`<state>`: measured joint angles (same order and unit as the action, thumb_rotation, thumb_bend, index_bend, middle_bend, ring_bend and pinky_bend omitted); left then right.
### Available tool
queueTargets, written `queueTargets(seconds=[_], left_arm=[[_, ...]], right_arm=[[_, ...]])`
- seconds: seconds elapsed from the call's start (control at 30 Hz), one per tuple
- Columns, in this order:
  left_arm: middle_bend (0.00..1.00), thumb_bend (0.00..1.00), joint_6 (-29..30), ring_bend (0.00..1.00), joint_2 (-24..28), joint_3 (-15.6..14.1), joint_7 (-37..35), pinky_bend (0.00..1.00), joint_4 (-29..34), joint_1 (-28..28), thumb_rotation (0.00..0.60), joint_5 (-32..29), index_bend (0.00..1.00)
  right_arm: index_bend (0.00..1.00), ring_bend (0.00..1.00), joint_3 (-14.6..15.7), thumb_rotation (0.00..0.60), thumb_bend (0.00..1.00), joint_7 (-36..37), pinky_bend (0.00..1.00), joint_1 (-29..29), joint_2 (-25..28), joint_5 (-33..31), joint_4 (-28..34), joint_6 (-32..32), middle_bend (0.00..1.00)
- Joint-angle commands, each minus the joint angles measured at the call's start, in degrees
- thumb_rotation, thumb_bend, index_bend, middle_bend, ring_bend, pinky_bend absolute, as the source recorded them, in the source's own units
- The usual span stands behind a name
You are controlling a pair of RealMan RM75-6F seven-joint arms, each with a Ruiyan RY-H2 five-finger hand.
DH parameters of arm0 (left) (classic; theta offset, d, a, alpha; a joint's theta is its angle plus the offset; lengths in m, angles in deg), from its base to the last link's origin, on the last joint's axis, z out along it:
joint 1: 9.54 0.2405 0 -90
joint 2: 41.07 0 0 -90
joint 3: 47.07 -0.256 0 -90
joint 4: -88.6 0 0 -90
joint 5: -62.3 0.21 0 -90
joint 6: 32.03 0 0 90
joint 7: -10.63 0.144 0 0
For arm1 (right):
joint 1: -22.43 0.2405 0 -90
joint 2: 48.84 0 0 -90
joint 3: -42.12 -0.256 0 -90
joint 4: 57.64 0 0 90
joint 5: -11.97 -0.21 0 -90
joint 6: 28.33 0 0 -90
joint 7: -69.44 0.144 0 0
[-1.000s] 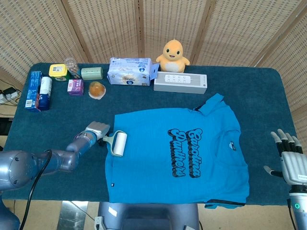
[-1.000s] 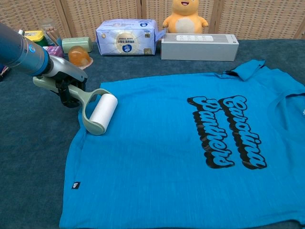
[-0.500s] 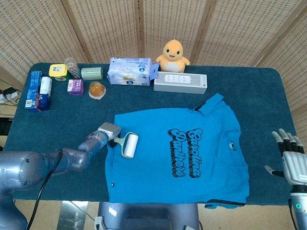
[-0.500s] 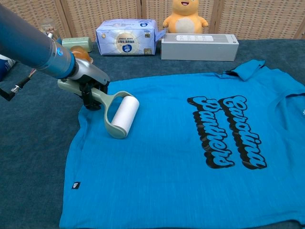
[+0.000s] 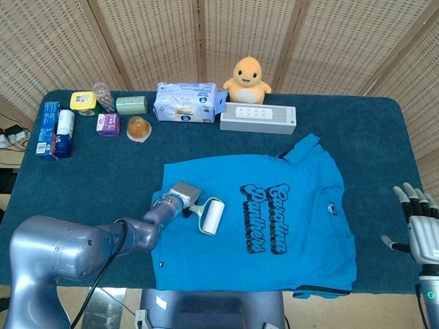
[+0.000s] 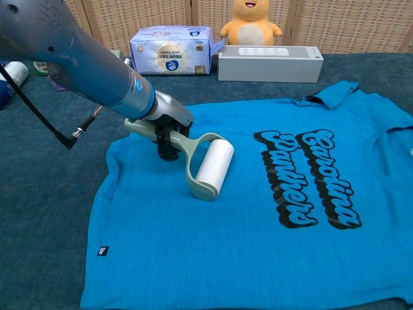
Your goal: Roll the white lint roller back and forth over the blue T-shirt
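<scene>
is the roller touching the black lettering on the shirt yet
No, in the chest view the white lint roller sits on plain blue fabric of the blue T-shirt, with a gap left of the black lettering.

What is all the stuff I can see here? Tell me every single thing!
T-shirt: one, blue with black lettering, flat on the table's middle.
Lint roller: one, white with pale green handle, on the shirt's left part.
Table: one, dark blue cloth top.
Plush toy: one, orange-yellow, back edge.
Long box: one, white-grey, in front of the toy.
Tissue pack: one, blue-white, back edge.
Small items: several, mixed colours, back left; details unclear.
Blue package: one, far left.
Screen: woven tan panels behind.
Left robot hand: silver, grips the roller's handle.
Right robot hand: silver, fingers apart, far right edge.
</scene>
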<state>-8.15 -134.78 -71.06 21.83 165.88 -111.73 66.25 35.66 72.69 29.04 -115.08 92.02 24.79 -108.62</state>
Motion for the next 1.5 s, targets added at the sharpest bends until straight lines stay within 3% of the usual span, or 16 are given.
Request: queueTargets(seconds=[0.03, 0.23, 0.57, 0.93, 1.1, 1.2, 1.27, 1.3, 1.37, 1.43, 1.5], left_arm=[[1.0, 0.97, 0.29, 0.91, -0.69, 0.47, 0.25, 1.0, -0.49, -0.41, 0.6, -0.46, 0.9], [1.0, 0.97, 1.1, 0.91, -1.39, 1.92, 0.49, 1.0, -0.92, -0.45, 0.6, -0.24, 0.9], [1.0, 0.97, 3.04, 0.91, 1.47, -0.97, 1.75, 1.0, 1.88, 0.78, 0.6, -1.13, 0.9], [1.0, 0.96, 3.28, 0.91, 6.16, -3.67, 0.64, 1.0, 1.4, 6.54, 0.6, -0.67, 0.9], [1.0, 0.96, 3.82, 0.91, 7.91, -2.02, -0.25, 0.99, 0.88, 9.38, 0.6, 2.47, 0.9], [1.0, 0.88, 5.26, 0.87, 8.91, 0.3, -0.81, 0.92, 1.12, 11.87, 0.6, 7.32, 0.9], [0.94, 0.78, 5.88, 0.76, 9.63, 2.06, -1.29, 0.83, 1.56, 14.04, 0.6, 11.62, 0.84], [0.84, 0.73, 5.73, 0.64, 9.95, 2.62, -1.44, 0.77, 1.67, 14.76, 0.6, 13.02, 0.76], [0.58, 0.65, 4.75, 0.41, 10.5, 3.39, -1.38, 0.65, 1.77, 15.86, 0.6, 15.32, 0.58], [0.27, 0.57, 4.11, 0.17, 10.81, 3.83, -1.15, 0.52, 1.73, 16.38, 0.6, 16.48, 0.33], [0.09, 0.48, 3.81, 0.05, 11.09, 4.0, -0.79, 0.45, 1.95, 16.61, 0.6, 16.96, 0.12]], right_arm=[[0.01, 0.0, 0.03, 0.6, 0.0, 0.13, 0.0, 0.0, 0.04, 0.06, -0.03, 0.03, 0.0], [0.01, 0.0, 0.03, 0.6, 0.0, 0.26, 0.0, -0.03, 0.13, 0.16, 0.02, -0.09, 0.0], [0.01, 0.0, 0.14, 0.6, 0.0, -0.24, 0.0, -0.01, -0.02, 0.25, 0.06, -0.08, 0.0], [0.01, 0.0, 0.43, 0.6, 0.0, -1.16, 0.0, 0.1, -0.35, 0.49, 0.25, 0.1, 0.0], [0.01, 0.0, 0.46, 0.6, 0.0, -1.39, 0.0, 0.14, -0.48, 0.43, 0.3, 0.21, 0.0], [0.01, 0.0, 0.52, 0.6, 0.0, -1.54, 0.0, 0.14, -0.51, 0.5, 0.33, 0.2, 0.0], [0.01, 0.0, 0.57, 0.6, 0.0, -1.65, 0.0, 0.14, -0.54, 0.58, 0.4, 0.17, 0.0], [0.01, 0.0, 0.58, 0.6, 0.0, -1.69, 0.0, 0.14, -0.55, 0.6, 0.43, 0.17, 0.0], [0.01, 0.0, 0.57, 0.6, 0.0, -1.74, 0.0, 0.12, -0.51, 0.59, 0.51, 0.11, 0.0], [0.01, 0.0, 0.53, 0.6, 0.0, -1.7, 0.0, 0.11, -0.49, 0.58, 0.53, 0.05, 0.0], [0.01, 0.0, 0.5, 0.6, 0.0, -1.62, 0.0, 0.08, -0.44, 0.55, 0.58, 0.0, 0.0]])
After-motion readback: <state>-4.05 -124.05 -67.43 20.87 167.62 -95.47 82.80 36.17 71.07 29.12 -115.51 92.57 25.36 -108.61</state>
